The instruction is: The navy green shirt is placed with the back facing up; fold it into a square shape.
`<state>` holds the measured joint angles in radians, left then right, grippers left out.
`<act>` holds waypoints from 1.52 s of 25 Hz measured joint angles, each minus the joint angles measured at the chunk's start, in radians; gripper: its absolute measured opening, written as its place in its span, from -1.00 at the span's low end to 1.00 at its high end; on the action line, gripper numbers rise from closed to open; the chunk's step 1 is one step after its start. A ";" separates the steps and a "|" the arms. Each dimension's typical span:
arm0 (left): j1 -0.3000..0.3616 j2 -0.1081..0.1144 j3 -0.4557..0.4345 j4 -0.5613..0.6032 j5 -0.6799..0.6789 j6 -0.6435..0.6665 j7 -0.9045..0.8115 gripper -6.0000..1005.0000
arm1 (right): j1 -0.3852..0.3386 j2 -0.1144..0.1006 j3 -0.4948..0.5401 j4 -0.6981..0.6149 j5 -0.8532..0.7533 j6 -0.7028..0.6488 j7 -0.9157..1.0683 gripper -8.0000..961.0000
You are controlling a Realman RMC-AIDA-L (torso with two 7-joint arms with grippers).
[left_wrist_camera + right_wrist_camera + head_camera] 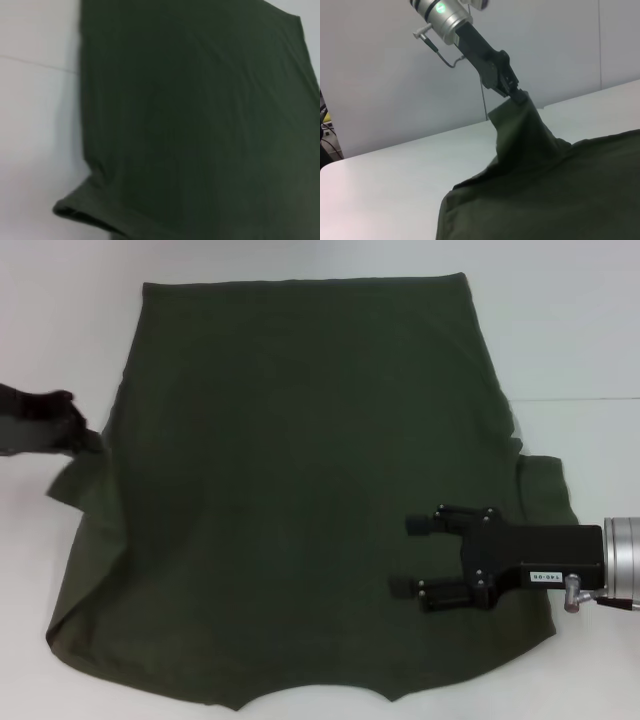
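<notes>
Now left pincer [88, 440] lifts the shirt's [290, 490] sleeve edge.

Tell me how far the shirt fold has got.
Barely started. The navy green shirt lies spread flat on the white table, no fold made yet. In hand: the left gripper has pinched the left sleeve and lifted it off the table. The right gripper hovers open over the shirt's right side. Both side folds and the final fold remain.
</notes>
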<state>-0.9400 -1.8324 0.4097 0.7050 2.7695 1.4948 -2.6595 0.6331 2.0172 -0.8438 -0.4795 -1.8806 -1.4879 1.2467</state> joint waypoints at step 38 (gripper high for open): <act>0.190 -0.180 0.040 -0.185 -0.477 -0.436 0.213 0.34 | -0.015 0.002 0.000 0.003 0.000 0.000 0.008 0.97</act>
<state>-0.7495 -2.0125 0.4501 0.5195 2.2920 1.0586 -2.4470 0.6178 2.0189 -0.8438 -0.4770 -1.8806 -1.4880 1.2544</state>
